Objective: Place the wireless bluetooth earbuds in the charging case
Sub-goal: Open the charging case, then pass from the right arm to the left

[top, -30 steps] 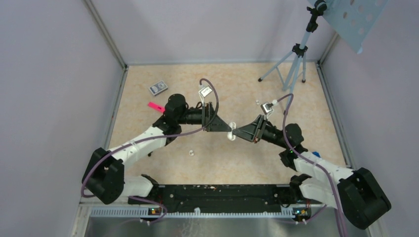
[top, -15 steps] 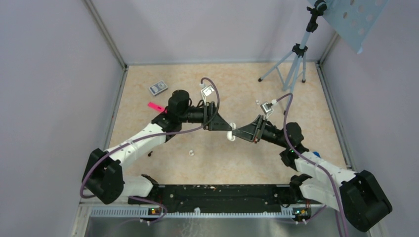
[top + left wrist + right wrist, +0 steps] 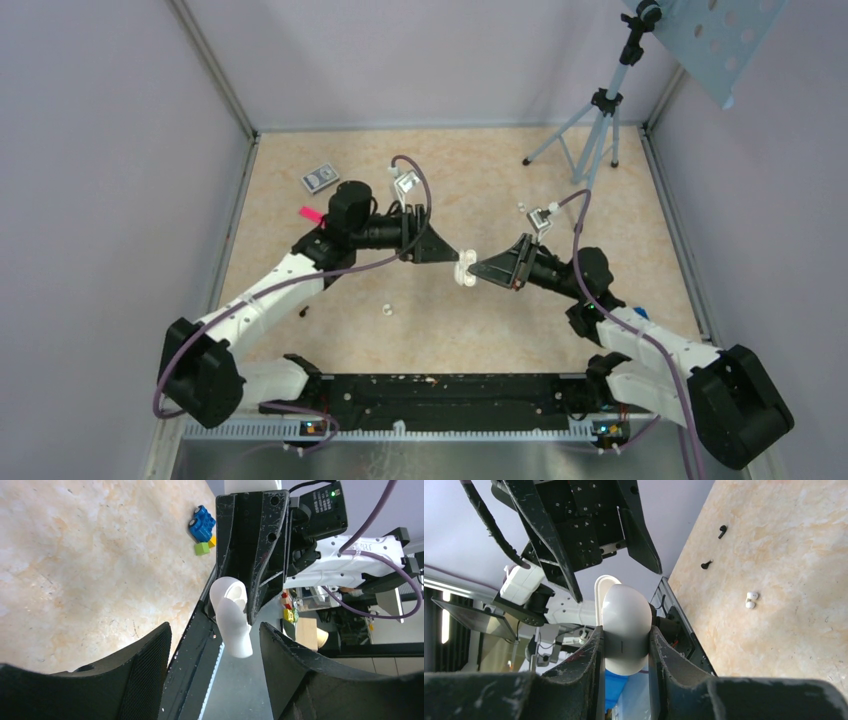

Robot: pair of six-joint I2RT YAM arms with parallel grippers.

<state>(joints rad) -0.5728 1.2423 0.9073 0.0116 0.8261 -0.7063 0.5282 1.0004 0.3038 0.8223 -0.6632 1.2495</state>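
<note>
From above, the white, rounded, pill-shaped plastic charging case (image 3: 465,270) is only a pale blob in mid-air between the two arm tips. Part of its hollow inside can be seen in the left wrist view. In the right wrist view its lower part is hidden between the black fingers (image 3: 594,655), and its thin open lid is mostly hidden behind the body. A small white earbud (image 3: 750,600) lies on the beige marbled tabletop (image 3: 799,555), well apart from the case. It is too small to tell whether it is one bud or two lying together.

The right gripper (image 3: 626,630) pinches the case (image 3: 624,615) by its sides, holding it above the table. The left gripper (image 3: 215,630) faces it with its jaws spread wide, one finger on each side of the hollow lid end (image 3: 231,592). Whether either finger touches the lid cannot be told.
</note>
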